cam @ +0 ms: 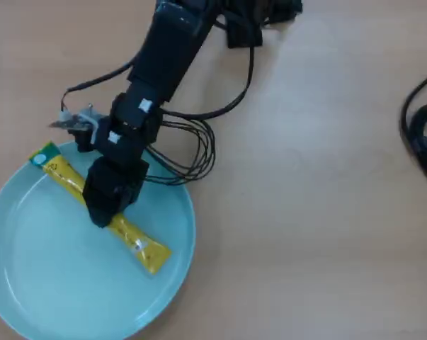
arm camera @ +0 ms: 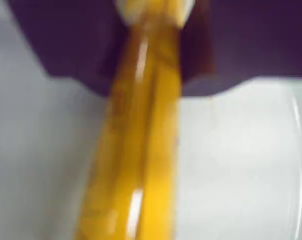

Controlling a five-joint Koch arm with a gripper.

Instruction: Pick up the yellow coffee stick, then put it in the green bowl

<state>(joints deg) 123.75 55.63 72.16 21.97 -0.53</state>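
Sachet first: the yellow coffee stick point(cam: 139, 241) lies slantwise across the green bowl point(cam: 29, 283), its green end point(cam: 43, 155) at the bowl's upper-left rim as the overhead view shows it and its plain yellow end pointing toward the bowl's lower-right rim. Whether it already rests flat on the dish or hangs just above it cannot be told from overhead. In the wrist view the stick point(arm camera: 135, 165) runs blurred down the middle of the frame over the pale glossy bowl floor point(arm camera: 241, 165), its upper part disappearing between dark gripper parts.

The gripper point(cam: 103, 212) sits over the stick's middle, covering it. Its jaws appear to be pinching the sachet, since the wrist view shows the yellow strip passing straight up into the dark jaw bodies with no gap at either side, though the blur leaves this a judgement rather than a certainty.

The bowl sits at the tabletop's lower-left corner in the overhead view, partly cut off by the frame. Black cables point(cam: 192, 152) loop beside the arm point(cam: 163, 49), just past the bowl's upper rim.

The step in hand looks like the placing: the stick is already over the bowl. The next move calls for parting the jaws to release it, then lifting straight up without dragging the sachet over the low rim.
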